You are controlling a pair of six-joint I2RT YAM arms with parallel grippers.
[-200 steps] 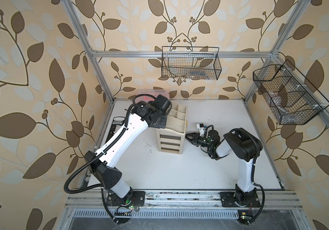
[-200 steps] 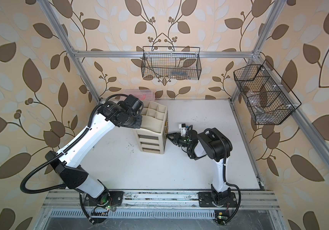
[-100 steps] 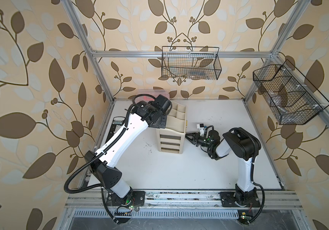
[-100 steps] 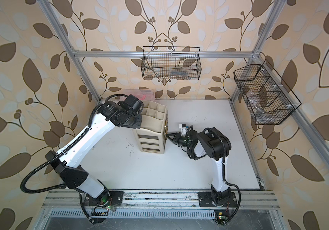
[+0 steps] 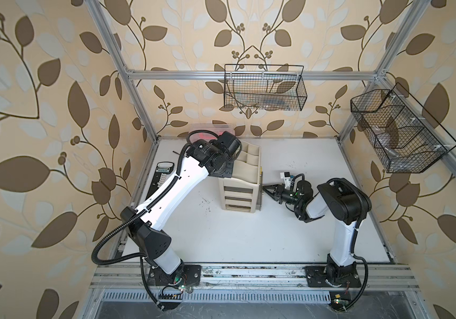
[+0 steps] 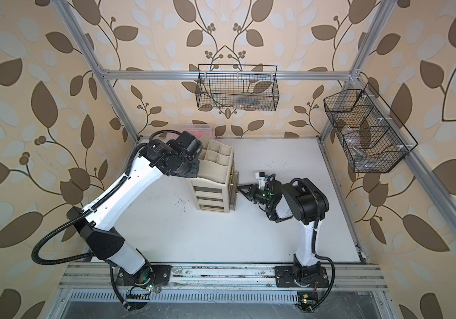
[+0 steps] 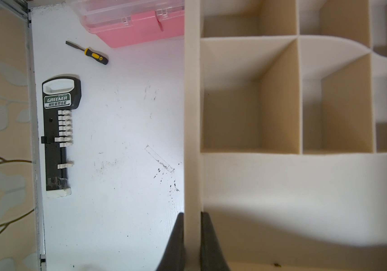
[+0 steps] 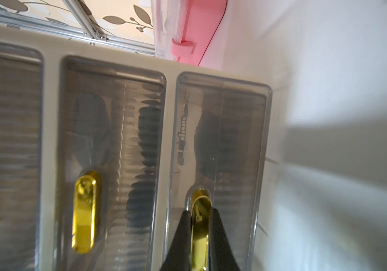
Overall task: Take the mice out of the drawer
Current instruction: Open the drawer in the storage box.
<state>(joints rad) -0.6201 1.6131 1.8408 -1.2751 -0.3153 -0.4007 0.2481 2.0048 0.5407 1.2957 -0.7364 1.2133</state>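
A cream organizer (image 5: 242, 176) with three translucent drawers stands mid-table in both top views. My left gripper (image 7: 192, 214) is shut on its side wall (image 7: 191, 117) at the top rim. My right gripper (image 8: 200, 210) is shut on the gold handle (image 8: 199, 234) of the lowest drawer (image 8: 234, 164), the one nearest the table top. In a top view the right gripper (image 6: 239, 188) points at the drawer fronts. On the ribbed fronts, dark blurred ovals show, apparently reflections of the wallpaper leaves.
A pink box with a clear lid (image 7: 136, 25) sits behind the organizer. A yellow-black screwdriver (image 7: 91, 54) and a black socket rail (image 7: 57, 131) lie along the left table edge. Wire baskets (image 5: 265, 88) (image 5: 398, 132) hang on the back and right walls.
The right gripper's jaws have closed onto the gold drawer handle. The left arm has stayed on the organizer wall.
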